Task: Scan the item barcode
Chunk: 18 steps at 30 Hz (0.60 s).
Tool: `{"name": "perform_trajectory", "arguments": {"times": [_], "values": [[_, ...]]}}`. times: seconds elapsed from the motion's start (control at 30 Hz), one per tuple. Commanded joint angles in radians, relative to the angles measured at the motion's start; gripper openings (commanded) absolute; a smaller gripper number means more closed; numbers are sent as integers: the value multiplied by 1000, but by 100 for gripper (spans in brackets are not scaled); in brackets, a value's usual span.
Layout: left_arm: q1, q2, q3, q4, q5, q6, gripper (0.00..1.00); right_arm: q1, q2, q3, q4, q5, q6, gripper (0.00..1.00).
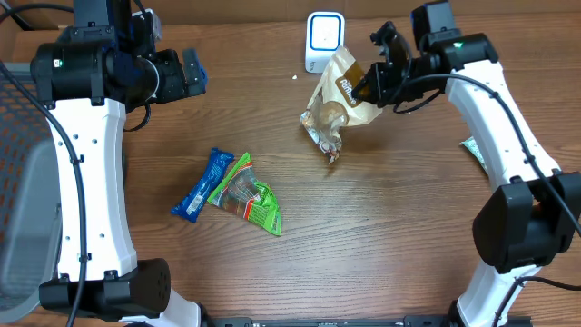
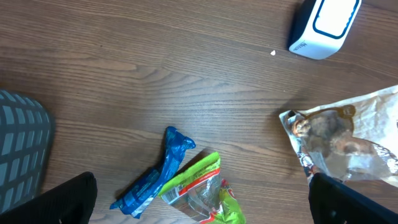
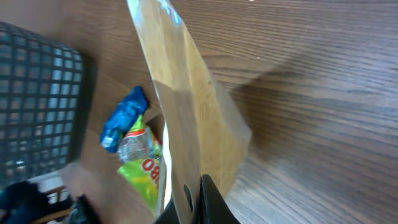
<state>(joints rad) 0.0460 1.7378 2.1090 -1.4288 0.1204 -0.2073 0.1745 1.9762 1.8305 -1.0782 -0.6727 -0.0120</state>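
**Overhead: bag hangs in the right grip, beside the scanner**

Your right gripper is clamped on the upper edge of the bag. The bag hangs tilted near the far edge of the table, just in front of the scanner. Your left gripper stands wide and empty, well apart. Judge the bag light, thin and crinkly: it sags from one pinch, and the film looks slick. Hold it by the flat sealed edge, not the bulging contents, so the barcode face lies smooth.
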Motion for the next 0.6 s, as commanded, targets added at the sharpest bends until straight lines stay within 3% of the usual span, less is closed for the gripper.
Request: {"name": "perform_trajectory", "arguments": {"times": [0.0,0.57], "values": [[0,2,14,0,3,-6,100,-18,-46,16,-13,-93,-47,4],[0,2,14,0,3,-6,100,-18,-46,14,-218,-95,-414,4]]}}
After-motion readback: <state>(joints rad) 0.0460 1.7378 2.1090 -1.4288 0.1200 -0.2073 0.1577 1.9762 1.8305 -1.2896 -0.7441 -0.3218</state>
